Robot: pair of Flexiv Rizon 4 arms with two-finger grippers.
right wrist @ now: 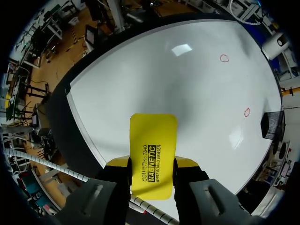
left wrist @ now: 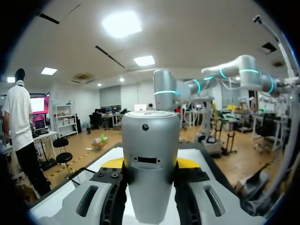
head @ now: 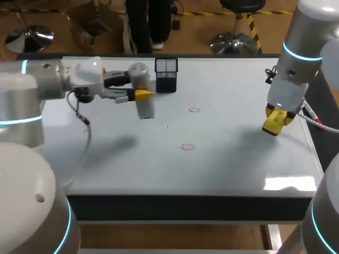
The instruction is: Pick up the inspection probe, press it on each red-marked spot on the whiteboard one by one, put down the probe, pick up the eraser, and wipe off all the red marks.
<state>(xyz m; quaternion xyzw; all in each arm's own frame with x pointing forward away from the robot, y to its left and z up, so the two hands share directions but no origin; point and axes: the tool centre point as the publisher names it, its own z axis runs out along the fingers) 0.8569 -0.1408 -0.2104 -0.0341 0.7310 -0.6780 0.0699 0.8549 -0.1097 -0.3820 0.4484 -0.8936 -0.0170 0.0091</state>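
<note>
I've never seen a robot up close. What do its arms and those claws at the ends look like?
The left arm and right arm are thick, round silver-grey tubes with glowing cyan rings at the joints. The left gripper and right gripper have pale grey bodies and yellow-tipped fingers. A black cable hangs off the left wrist.
</note>
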